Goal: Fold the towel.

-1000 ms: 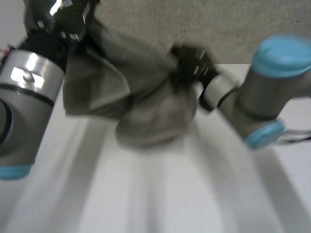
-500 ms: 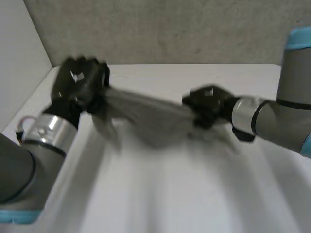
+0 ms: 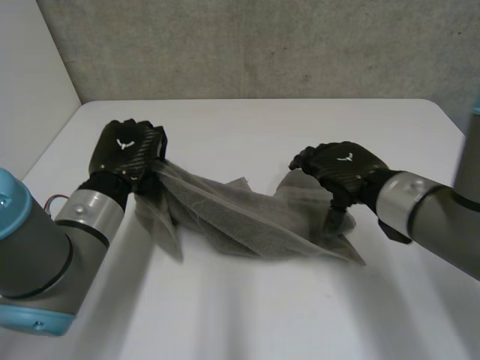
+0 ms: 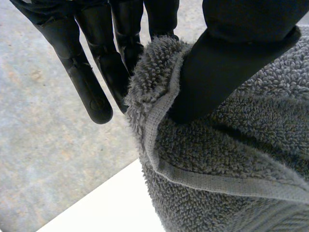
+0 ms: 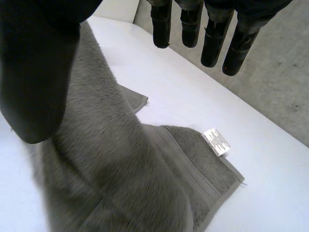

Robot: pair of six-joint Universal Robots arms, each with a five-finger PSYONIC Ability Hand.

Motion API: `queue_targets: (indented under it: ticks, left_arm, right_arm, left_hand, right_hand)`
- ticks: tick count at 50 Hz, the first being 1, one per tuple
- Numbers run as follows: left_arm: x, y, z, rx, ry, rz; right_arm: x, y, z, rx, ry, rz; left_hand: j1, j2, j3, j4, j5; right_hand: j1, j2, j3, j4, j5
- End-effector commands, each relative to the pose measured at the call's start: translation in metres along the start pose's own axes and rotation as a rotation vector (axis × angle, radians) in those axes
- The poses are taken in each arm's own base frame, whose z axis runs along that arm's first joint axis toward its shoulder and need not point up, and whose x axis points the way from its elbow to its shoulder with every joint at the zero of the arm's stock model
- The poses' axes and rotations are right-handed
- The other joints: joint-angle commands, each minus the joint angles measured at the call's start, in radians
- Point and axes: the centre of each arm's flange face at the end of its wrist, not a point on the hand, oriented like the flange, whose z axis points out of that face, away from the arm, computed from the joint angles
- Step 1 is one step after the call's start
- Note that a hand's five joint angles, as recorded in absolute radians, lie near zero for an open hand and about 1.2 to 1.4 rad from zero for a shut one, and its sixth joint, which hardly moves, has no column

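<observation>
The grey towel [image 3: 247, 217] lies rumpled and drawn out across the white table [image 3: 262, 315] between my two hands. My left hand [image 3: 127, 150] holds its left end well above the table. In the left wrist view the thumb [image 4: 227, 63] pinches the hemmed edge of the towel [image 4: 231, 169] against the fingers [image 4: 91, 72]. My right hand [image 3: 345, 169] hovers over the towel's right end. In the right wrist view its fingers [image 5: 212, 43] are straight and spread from the thumb [image 5: 38, 72], and the towel [image 5: 120, 169] lies below them with its white label [image 5: 216, 141] up.
A grey wall [image 3: 262, 45] runs along the table's far edge and a white panel [image 3: 30, 97] stands at its left side. Bare table shows in front of the towel and to its right.
Both hands came down from high up and apart, laying the towel out on the table. The right hand has opened and let go of its end.
</observation>
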Motion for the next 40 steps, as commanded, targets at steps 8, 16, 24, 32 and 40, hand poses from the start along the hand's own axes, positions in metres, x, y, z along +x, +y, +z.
queue_targets:
  ticks: [8,16,24,32,40]
  left_arm:
    - [-0.014,0.006,0.009,-0.012,-0.040,-0.006]
    - [-0.012,0.010,0.009,-0.024,-0.034,-0.007]
    - [-0.011,0.011,0.007,-0.031,-0.031,-0.008]
    - [-0.009,0.012,0.006,-0.033,-0.028,-0.008]
    - [-0.011,0.010,0.007,-0.026,-0.032,-0.007]
  right_arm:
    - [-0.016,0.038,-0.048,-0.076,-0.076,0.115]
    - [-0.026,0.079,-0.019,-0.131,-0.132,0.355]
    - [-0.042,0.088,-0.005,-0.107,-0.167,0.387]
    - [-0.043,0.100,0.012,-0.103,-0.134,0.393]
    - [-0.048,0.107,0.027,-0.102,-0.145,0.380]
  left_hand:
    - [0.224,0.182,0.181,0.178,0.210]
    - [0.224,0.182,0.181,0.178,0.210]
    - [0.224,0.182,0.181,0.178,0.210]
    - [0.224,0.182,0.181,0.178,0.210]
    - [0.224,0.182,0.181,0.178,0.210]
  right_hand:
    - [0.016,0.001,0.003,-0.010,0.010]
    - [0.007,-0.008,-0.005,-0.019,0.001]
    - [0.013,-0.002,0.000,-0.013,0.007]
    - [0.068,0.054,0.056,0.043,0.063]
    - [0.653,0.638,0.640,0.627,0.647]
